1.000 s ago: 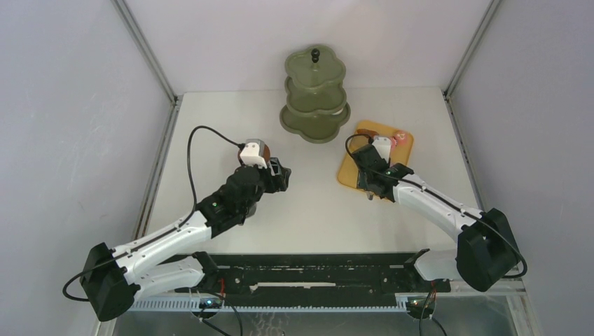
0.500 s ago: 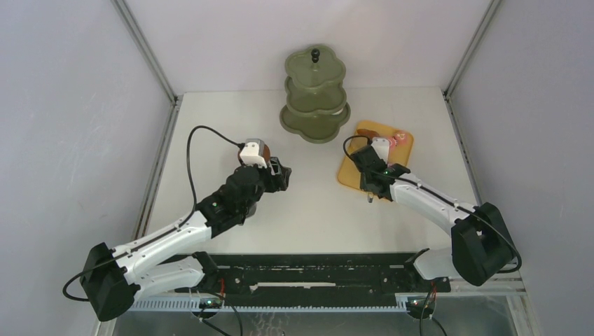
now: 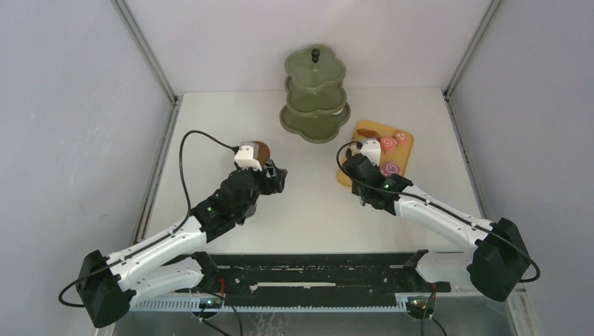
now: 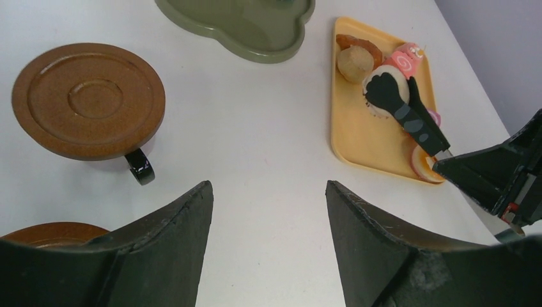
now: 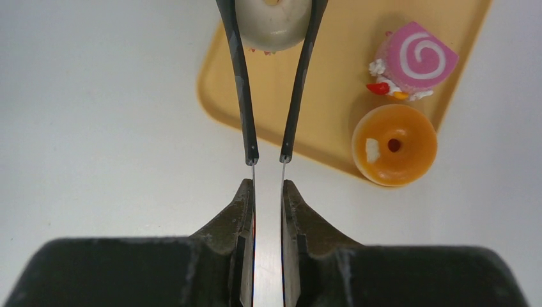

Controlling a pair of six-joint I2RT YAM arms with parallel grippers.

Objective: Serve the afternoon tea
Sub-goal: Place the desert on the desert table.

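Three tiers of the green stand (image 3: 315, 91) are looking bare from above, sweets (image 3: 390, 143) lying on the tray (image 3: 344, 176). Left wrist: the left hand (image 4: 268, 192) is gaping wide over the worktop (image 4: 255, 128) near a saucer-capped cup (image 4: 88, 99). Right wrist: the right hand (image 5: 266, 188) is clamping tongs (image 5: 247, 134) straddling a white donut (image 5: 271, 25); nothing appears served.

White links (image 3: 168, 241), black joints (image 3: 105, 290), looping black cables (image 3: 183, 168) — left gripper (image 4: 267, 185) matte black.
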